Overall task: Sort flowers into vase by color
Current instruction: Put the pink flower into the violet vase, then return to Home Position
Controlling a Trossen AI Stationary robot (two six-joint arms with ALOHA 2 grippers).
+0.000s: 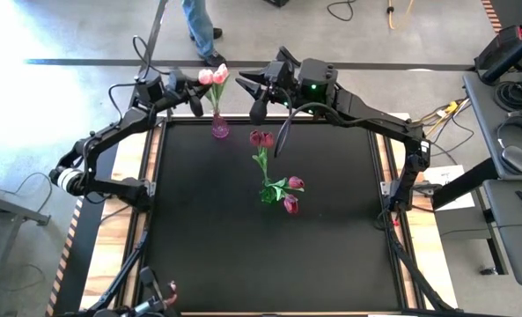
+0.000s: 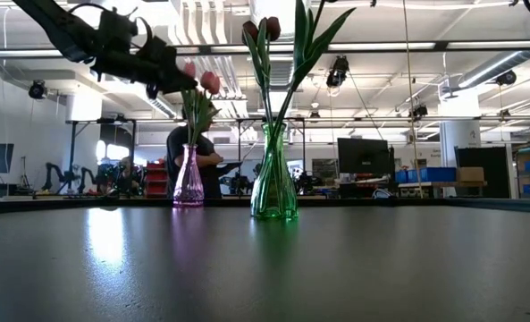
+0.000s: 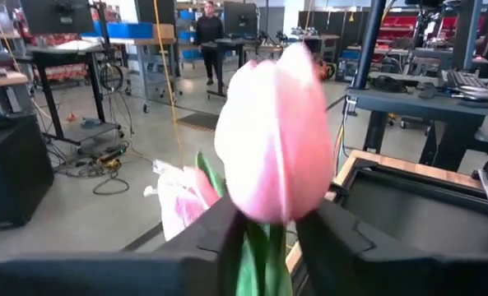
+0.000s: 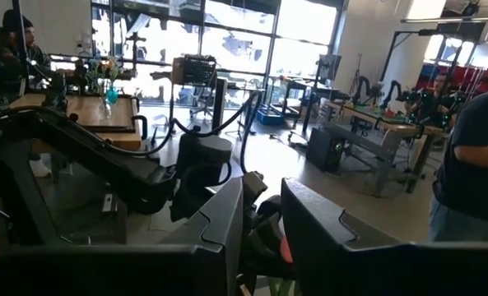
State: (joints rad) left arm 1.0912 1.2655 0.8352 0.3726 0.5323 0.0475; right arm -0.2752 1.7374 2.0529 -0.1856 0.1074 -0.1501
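overhead, the left end effector [image 1: 193, 88] hangs at about 11 o'clock on the black surface [image 1: 331, 246], closed on the stem of a pale pink tulip [image 1: 218, 74] just above the pink vase [image 1: 219, 129]. the green vase [image 1: 268, 194] near centre holds dark red tulips [image 1: 261, 138]. the right end effector [image 1: 259, 92] waits at 12 o'clock; its opening cannot be told here.

level with the surface, the pink vase [image 2: 189, 179] stands beside the green vase [image 2: 274, 179], apart, and the left end effector [image 2: 162, 76] holds a pink head [image 2: 210, 82] above the pink vase's mouth.

left wrist: the fingers [image 3: 342, 247] pinch the stem just under the pink head [image 3: 275, 140]; a second pale bloom [image 3: 178, 197] sits below.

right wrist: the fingers [image 4: 219, 230] stand narrowly parted, holding nothing that can be made out.

likely step: releasing this tulip. its stem is already in the pink vase; open the left fingers and draw them back.
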